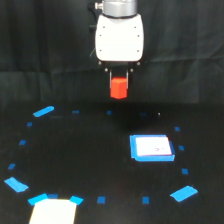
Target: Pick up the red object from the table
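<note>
Exterior view: one fixed look at the scene, arm entering from the top centre.
Table (90,165): flat black surface, filled the lower half; dark curtain (40,45) hung behind it.
Tape marks (101,200): small blue squares spaced in a ring on the table; larger blue strips lay at the ring's edge, one at the exterior view's upper left (43,111), one at lower left (16,185), one at lower right (183,193).
Arm: white gripper body (119,39) under a grey metal collar (116,7), pointed straight down.
White pad (152,148): square with blue border, lay flat on the table toward the exterior view's right, well apart from the gripper.
Pale patch (51,212): whitish shape at the bottom edge, blue tape along its top; too blurred to identify.
Gripper (119,85): two thin dark fingers (111,80) closed narrowly against the sides of the red object.
Red object (119,88): small red-orange block, narrower than the gripper body, held between the fingers, above the table's far part, clear of the surface.
</note>
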Tool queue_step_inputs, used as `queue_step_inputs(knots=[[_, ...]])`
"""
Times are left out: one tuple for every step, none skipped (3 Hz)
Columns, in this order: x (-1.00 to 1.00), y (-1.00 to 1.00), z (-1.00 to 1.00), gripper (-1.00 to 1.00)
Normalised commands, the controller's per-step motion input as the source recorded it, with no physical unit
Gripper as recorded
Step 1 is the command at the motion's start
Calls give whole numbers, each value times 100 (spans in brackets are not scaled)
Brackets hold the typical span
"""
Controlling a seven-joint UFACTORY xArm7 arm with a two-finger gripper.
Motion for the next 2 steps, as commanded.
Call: queue_step_inputs(knots=[[9,0,-49,-100],[-47,-44,18,-100]])
